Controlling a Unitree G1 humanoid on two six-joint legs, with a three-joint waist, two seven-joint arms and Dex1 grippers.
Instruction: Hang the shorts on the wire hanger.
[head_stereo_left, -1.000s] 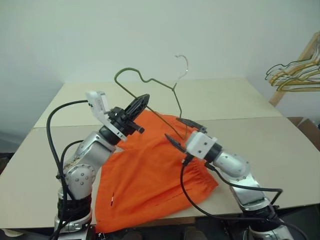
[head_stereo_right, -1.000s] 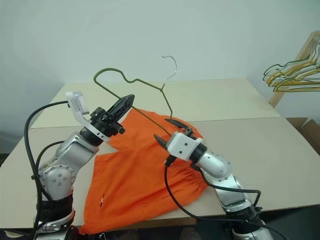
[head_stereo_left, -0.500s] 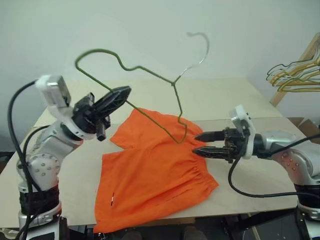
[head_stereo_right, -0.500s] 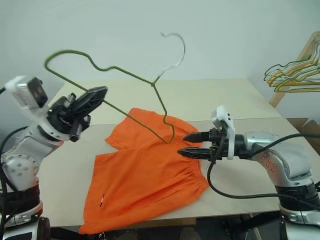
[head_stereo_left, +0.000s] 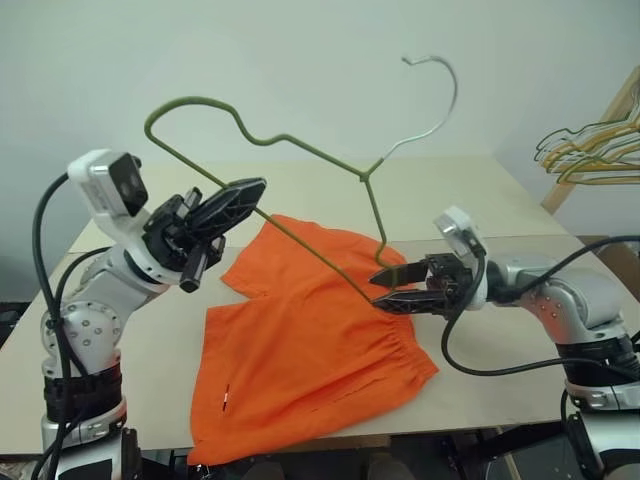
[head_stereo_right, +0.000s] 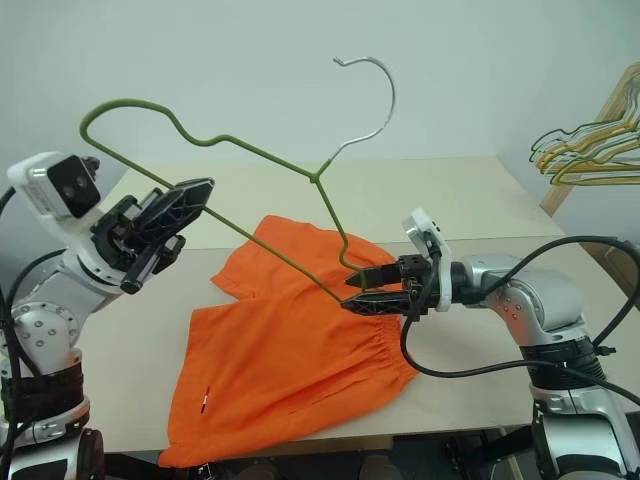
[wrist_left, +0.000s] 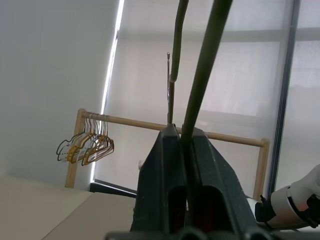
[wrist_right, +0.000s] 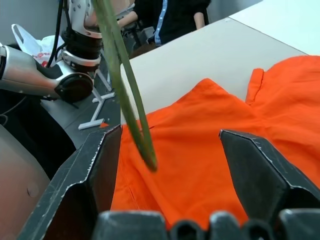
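Observation:
The orange shorts (head_stereo_left: 310, 350) lie flat on the table, waistband toward my right arm. My left gripper (head_stereo_left: 252, 189) is shut on the long bar of the olive wire hanger (head_stereo_left: 364, 175) and holds it tilted in the air, hook up and to the right. In the left wrist view the hanger wire (wrist_left: 200, 75) rises from between the closed fingers (wrist_left: 170, 170). My right gripper (head_stereo_right: 348, 293) is open and points left, level with the hanger's lowest corner just above the shorts. That corner of the hanger (wrist_right: 125, 80) hangs between its spread fingers over the shorts (wrist_right: 225, 130).
The beige table (head_stereo_left: 450, 190) has a seam across its middle. A bunch of gold and green wire hangers (head_stereo_left: 590, 150) hangs on a wooden rack at the far right, off the table. A person in dark clothes (wrist_right: 170, 15) is beyond the table's edge.
My left arm has lifted the hanger higher and to the left, and its hook has risen. My right gripper swung out to the right, rolled, then came back to the hanger's lowest corner.

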